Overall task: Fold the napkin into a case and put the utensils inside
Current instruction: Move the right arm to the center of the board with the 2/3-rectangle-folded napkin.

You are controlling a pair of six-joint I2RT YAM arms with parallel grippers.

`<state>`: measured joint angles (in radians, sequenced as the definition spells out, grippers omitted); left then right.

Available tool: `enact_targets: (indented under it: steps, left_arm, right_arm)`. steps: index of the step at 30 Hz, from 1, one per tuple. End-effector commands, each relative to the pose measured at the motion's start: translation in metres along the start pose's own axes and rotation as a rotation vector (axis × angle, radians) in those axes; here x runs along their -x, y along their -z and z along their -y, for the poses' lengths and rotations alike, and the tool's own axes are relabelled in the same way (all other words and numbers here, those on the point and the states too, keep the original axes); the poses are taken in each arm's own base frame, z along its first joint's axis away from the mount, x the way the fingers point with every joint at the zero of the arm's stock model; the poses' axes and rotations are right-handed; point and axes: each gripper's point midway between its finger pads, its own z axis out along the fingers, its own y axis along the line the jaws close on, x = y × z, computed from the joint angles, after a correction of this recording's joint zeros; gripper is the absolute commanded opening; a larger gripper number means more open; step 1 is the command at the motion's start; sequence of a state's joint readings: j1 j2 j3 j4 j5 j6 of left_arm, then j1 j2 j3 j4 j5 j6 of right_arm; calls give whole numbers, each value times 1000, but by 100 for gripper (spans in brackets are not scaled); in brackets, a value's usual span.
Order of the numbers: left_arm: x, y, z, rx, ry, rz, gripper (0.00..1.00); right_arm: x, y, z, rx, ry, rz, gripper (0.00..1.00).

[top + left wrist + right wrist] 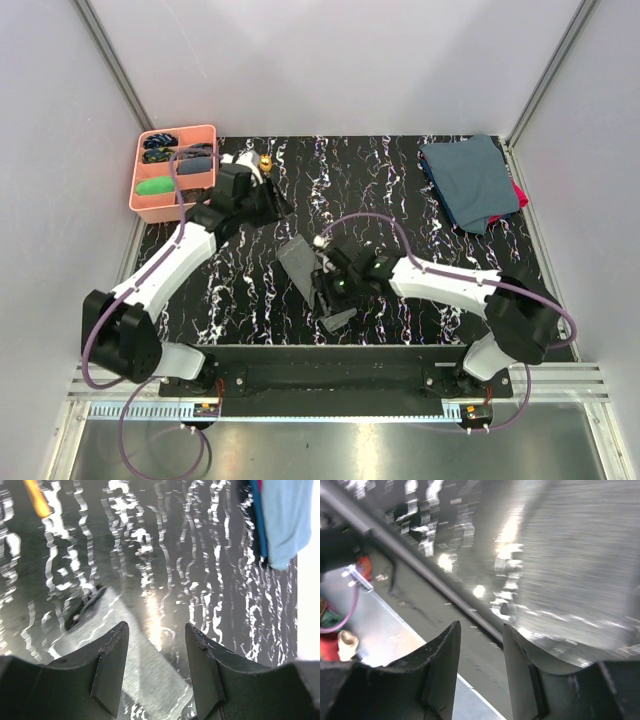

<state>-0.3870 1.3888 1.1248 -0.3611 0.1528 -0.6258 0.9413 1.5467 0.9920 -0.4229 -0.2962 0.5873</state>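
The napkin is folded into a narrow grey case [297, 262] lying at an angle at the table's middle. It also shows in the left wrist view [145, 675] and in the right wrist view [580, 565]. My right gripper [328, 288] hovers over the case's near end, open and empty [480, 630], with the cloth beside its right finger. My left gripper [274, 205] is open and empty [156, 630], behind and left of the case. The gold utensils [265, 160] lie at the back next to the pink tray. One shows as an orange blur [37, 499] in the left wrist view.
A pink compartment tray [150, 208] with small items stands at the back left. Folded blue-teal cloths [468, 180] lie at the back right and show in the left wrist view [285, 520]. The table's front rail [410, 555] runs close under the right gripper.
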Motion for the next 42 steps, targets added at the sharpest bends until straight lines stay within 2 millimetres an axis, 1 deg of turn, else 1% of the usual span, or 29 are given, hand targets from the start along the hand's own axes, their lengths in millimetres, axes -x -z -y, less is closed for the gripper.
enact_targets:
  steps: [1, 2, 3, 6, 9, 10, 12, 13, 14, 15, 16, 17, 18, 19, 20, 21, 22, 23, 24, 25, 27, 28, 29, 30, 31, 35, 36, 39, 42]
  left_arm:
    - [-4, 13, -26, 75, 47, 20, 52]
    - [-2, 14, -29, 81, 54, 27, 52]
    - [-2, 14, -32, 88, 62, 26, 52]
    - [2, 8, -34, 81, 79, 7, 52]
    - [6, -6, -39, 101, 84, -15, 52]
    - [5, -15, -45, 123, 94, -32, 52]
    - [16, -21, -46, 137, 97, -20, 52]
    - [17, -29, -54, 163, 103, -25, 52]
    - [26, -32, -52, 168, 91, -6, 52]
    - [32, -36, -58, 204, 85, 8, 52]
    - [32, -47, -69, 241, 89, -9, 52]
    - [46, -49, -65, 243, 71, 4, 52]
    - [51, -55, -70, 268, 60, 8, 52]
    - [64, -67, -76, 291, 64, 13, 52]
    - [65, -72, -82, 310, 64, -4, 52]
    - [74, -79, -91, 346, 65, 14, 52]
    - [85, -92, -104, 373, 76, 23, 52]
    - [91, -97, -114, 397, 88, 23, 52]
    - [99, -103, -121, 411, 101, 30, 52]
    - [116, -115, -135, 427, 114, 50, 52]
    - [132, -126, -152, 459, 120, 69, 52]
    - [147, -139, -167, 468, 133, 86, 52]
    - [152, -144, -174, 475, 136, 87, 51]
    - [159, -150, -180, 486, 138, 100, 48]
    - [169, -162, -189, 489, 134, 118, 46]
    - [178, -177, -204, 526, 50, 118, 43]
    - [174, -182, -210, 537, 40, 107, 43]
    - [169, -185, -214, 543, 23, 90, 41]
    - [153, -190, -220, 558, 14, 41, 40]
  right_arm:
    - [-9, -21, -44, 152, -15, -37, 48]
    - [-17, -26, -44, 164, -28, -56, 48]
    - [-14, -30, -46, 182, -32, -37, 48]
    - [-21, -43, -29, 136, -58, -38, 48]
    - [-27, -52, -10, 75, -65, -38, 48]
    - [-29, -54, -4, 56, -69, -38, 48]
    - [-31, -56, 16, 13, -98, -34, 49]
    - [-31, -55, 23, 1, -117, -32, 49]
    - [-28, -52, 42, -34, -157, -15, 49]
    - [-26, -50, 52, -50, -176, -4, 50]
    - [-20, -43, 59, -58, -193, 23, 50]
    - [-18, -40, 75, -95, -210, 43, 52]
    - [-8, -34, 91, -123, -238, 72, 53]
    - [-2, -30, 101, -138, -208, 85, 54]
    - [7, -27, 105, -139, -201, 97, 56]
    - [22, -21, 118, -151, -192, 126, 57]
    - [42, -18, 121, -169, -180, 158, 58]
    - [47, -14, 132, -210, -185, 147, 60]
    - [60, -7, 147, -243, -181, 164, 62]
    - [80, -2, 149, -238, -178, 180, 63]
    - [92, 7, 150, -224, -151, 185, 69]
    - [105, 16, 141, -200, -125, 215, 71]
    - [107, 21, 137, -189, -108, 215, 74]
    - [110, 26, 131, -176, -89, 222, 76]
    - [116, 37, 122, -157, -69, 249, 80]
    - [115, 65, 111, -163, -29, 289, 85]
    - [116, 74, 106, -156, -10, 309, 86]
    - [113, 83, 102, -148, 4, 323, 86]
    - [113, 95, 96, -140, 26, 357, 87]
